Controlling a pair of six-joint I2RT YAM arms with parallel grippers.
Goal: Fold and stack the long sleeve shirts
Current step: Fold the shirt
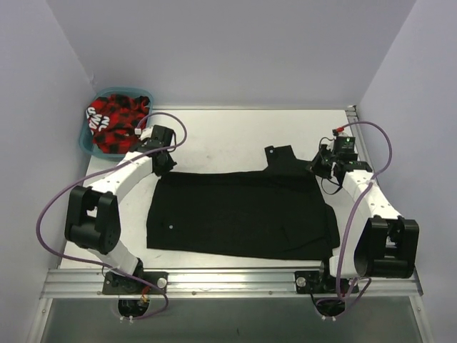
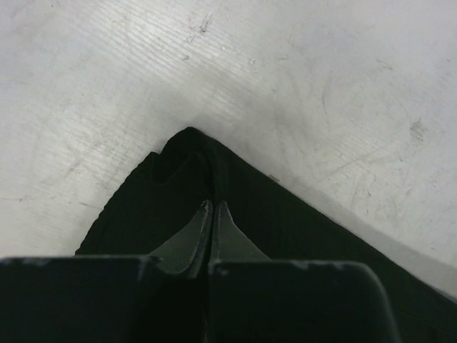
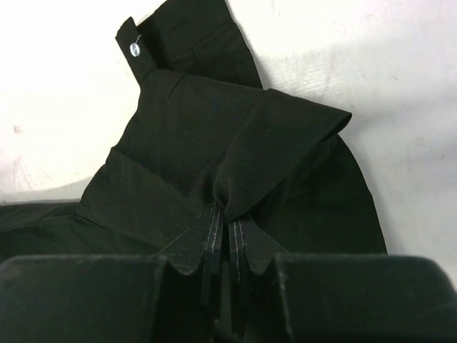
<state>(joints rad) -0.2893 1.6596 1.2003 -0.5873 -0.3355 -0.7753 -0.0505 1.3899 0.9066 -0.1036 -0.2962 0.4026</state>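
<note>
The black long sleeve shirt (image 1: 243, 214) lies spread across the counter (image 1: 228, 132). The left hand (image 2: 212, 207) pinches its 10 o'clock corner and the right hand (image 3: 227, 211) grips bunched cloth at 2 o'clock, likely to lift that far edge together for a fold.

Both arms look alike: white tubular links between bulky black joint housings. The left arm (image 1: 128, 171) and the right arm (image 1: 368, 196) each carry a looping purple cable (image 1: 41, 218). The left pincer (image 2: 212, 207) and the right pincer (image 3: 227, 211) share one design — thin, dark, tapering fingers on a black block.
</note>
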